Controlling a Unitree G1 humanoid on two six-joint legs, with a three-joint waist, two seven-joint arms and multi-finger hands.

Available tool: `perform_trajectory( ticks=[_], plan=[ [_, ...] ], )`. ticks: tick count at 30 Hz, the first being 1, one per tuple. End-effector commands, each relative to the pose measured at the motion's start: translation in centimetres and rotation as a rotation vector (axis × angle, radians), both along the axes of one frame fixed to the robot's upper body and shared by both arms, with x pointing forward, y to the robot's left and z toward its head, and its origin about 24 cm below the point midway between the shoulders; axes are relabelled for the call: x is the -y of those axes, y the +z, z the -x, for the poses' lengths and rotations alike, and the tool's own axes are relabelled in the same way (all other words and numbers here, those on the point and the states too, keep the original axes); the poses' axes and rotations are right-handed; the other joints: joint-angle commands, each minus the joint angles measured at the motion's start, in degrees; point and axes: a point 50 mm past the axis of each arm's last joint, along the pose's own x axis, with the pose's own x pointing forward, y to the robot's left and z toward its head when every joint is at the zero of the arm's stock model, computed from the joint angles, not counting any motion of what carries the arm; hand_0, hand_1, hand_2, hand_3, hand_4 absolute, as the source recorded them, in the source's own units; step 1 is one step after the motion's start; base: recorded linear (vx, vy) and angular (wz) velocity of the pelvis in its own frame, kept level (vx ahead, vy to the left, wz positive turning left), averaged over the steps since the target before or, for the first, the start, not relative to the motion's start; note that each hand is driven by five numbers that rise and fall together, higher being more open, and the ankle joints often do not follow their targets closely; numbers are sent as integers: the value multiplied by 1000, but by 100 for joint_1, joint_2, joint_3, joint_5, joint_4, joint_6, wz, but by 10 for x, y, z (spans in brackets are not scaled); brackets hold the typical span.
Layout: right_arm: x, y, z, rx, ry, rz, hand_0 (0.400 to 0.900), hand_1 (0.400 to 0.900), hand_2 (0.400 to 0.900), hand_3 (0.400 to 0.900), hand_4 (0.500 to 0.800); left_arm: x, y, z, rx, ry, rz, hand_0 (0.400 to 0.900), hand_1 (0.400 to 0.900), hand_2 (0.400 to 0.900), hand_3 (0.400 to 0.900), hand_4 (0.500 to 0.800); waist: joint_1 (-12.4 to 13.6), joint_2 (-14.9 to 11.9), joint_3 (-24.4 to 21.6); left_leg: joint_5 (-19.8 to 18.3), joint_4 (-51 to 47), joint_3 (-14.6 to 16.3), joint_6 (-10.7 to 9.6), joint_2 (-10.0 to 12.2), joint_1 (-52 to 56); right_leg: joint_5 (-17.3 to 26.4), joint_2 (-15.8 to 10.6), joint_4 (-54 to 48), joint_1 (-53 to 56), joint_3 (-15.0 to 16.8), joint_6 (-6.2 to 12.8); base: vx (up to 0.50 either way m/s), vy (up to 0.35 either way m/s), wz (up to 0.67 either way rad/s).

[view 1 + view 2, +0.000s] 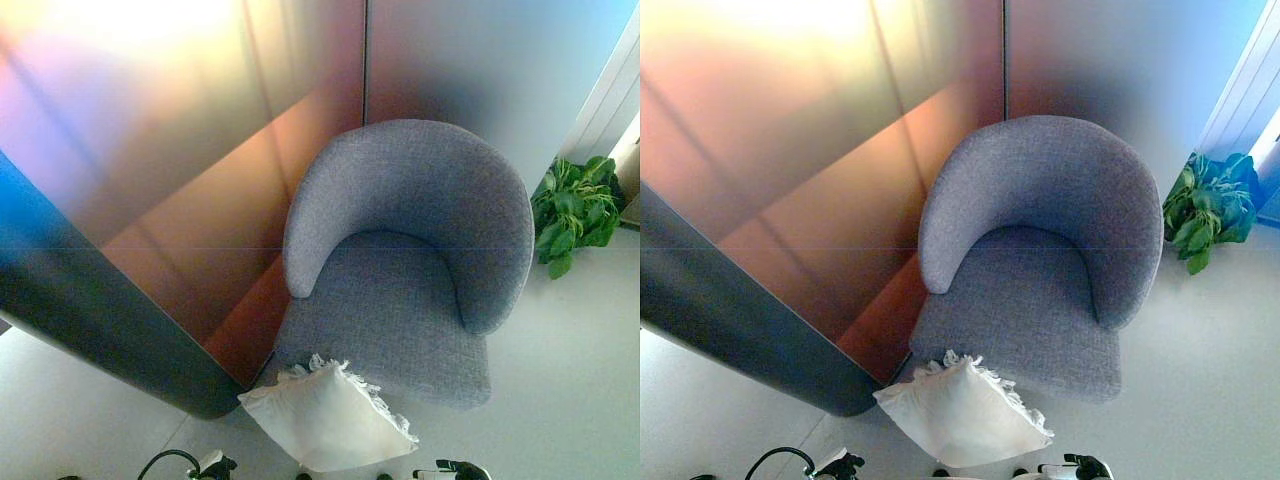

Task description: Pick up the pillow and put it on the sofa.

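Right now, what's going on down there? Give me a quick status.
Hands partly in view. White pillow leaning against grey sofa, front edge. Seat bare, nothing blocking.

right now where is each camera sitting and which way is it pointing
Left eye view: on the robot's head, looking steeply down at the grey sofa, with the white pillow on the floor against the sofa's front edge; both hands show in part at the bottom edge.
Right eye view: the same head, set slightly to the right, looking down the same way; both hands show in part here too.
Shared: both see the sofa, the pillow, the green plant to the right and the glossy wall behind.
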Motion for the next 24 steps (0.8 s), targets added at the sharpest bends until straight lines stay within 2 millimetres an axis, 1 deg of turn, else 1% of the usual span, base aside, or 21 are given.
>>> perform_trajectory(
  ticks=[1, 8, 10, 13, 18, 24],
  plan=[
    [-1, 3, -17, 23, 30, 18, 900, 900, 900, 900, 800, -18, 10, -23, 70, 56, -95, 900, 900, 900, 900, 800, 144, -175, 173, -279, -1, -232, 103, -402, 135, 391, -34, 100, -360, -147, 305, 0, 0, 0],
    [1, 4, -17, 21, 30, 22, 900, 900, 900, 900, 800, -15, 11, -32, 84, 42, -60, 900, 900, 900, 900, 800, 108, -185, 245, -277, 3, -227, 114, -401, 101, 396, -19, 118, -411, -93, 312, 6, 9, -4],
    [4, 4, -17, 21, 26, 24, 900, 900, 900, 900, 800, -15, 12, -34, 90, 8, -70, 900, 900, 900, 900, 800, 98, -181, 278, -276, 4, -222, 116, -395, 90, 405, -16, 116, -428, -77, 318, 20, 4, -5],
    [7, 5, -18, 21, 30, 28, 900, 900, 900, 900, 800, -16, 16, -42, 110, -83, -88, 900, 900, 900, 900, 800, 62, -166, 317, -265, -4, -177, 108, -389, 51, 434, -27, 103, -490, -53, 334, 18, 14, -9],
    [12, 7, -18, 26, 35, 34, 900, 900, 900, 900, 800, -22, 22, -54, 139, -91, -126, 900, 900, 900, 900, 800, -23, -124, 385, -256, -27, -107, 114, -393, -15, 477, -30, 78, -591, 24, 374, -6, 22, -10],
    [16, 10, -24, 45, 44, 45, 900, 900, 900, 900, 800, -23, 30, -72, 202, -87, -164, 900, 900, 900, 900, 800, -159, -76, 523, -229, 0, -25, 121, -386, -137, 519, -26, 97, -767, 158, 382, -21, 24, -11]
  ],
)
